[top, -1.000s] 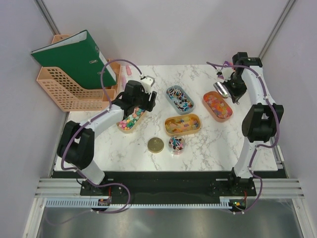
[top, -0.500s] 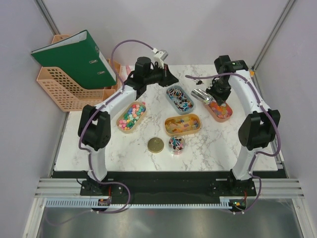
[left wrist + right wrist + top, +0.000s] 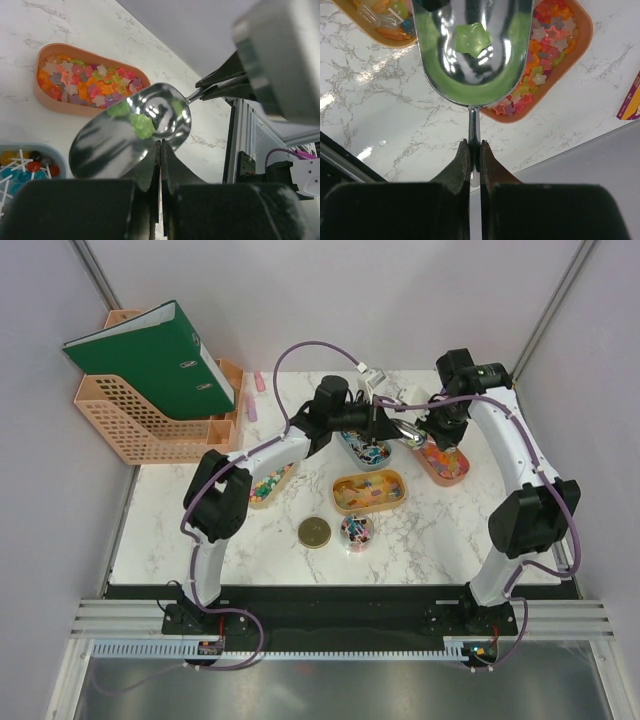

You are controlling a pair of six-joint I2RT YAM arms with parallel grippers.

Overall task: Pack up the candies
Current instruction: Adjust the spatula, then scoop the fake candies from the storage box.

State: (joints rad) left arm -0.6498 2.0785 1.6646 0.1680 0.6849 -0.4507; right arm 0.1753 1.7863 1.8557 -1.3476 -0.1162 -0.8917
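Observation:
My right gripper (image 3: 474, 146) is shut on the thin handle of the silver scoop (image 3: 470, 50), held above the table between the blue tray (image 3: 362, 447) and the orange tray (image 3: 443, 462). One green star candy (image 3: 472, 39) lies in the scoop's bowl. My left gripper (image 3: 161, 146) is shut with nothing seen between its fingers, its tips right by the scoop's rim (image 3: 125, 140). The orange tray (image 3: 45, 92) holds many mixed star candies (image 3: 87, 82). In the top view the left gripper (image 3: 383, 426) meets the scoop (image 3: 407, 432) held by the right gripper (image 3: 438, 427).
A tan tray of mixed candies (image 3: 262, 486) sits partly under the left arm. A yellow-orange tray (image 3: 368, 492), a round gold lid (image 3: 314, 532) and a small jar of sweets (image 3: 356, 530) lie nearer me. A peach file rack with a green binder (image 3: 150, 360) stands far left.
My left arm swung from the tan tray rightward across to the scoop, and its jaws went from open to shut. The right arm brought the scoop left and higher, toward the blue tray.

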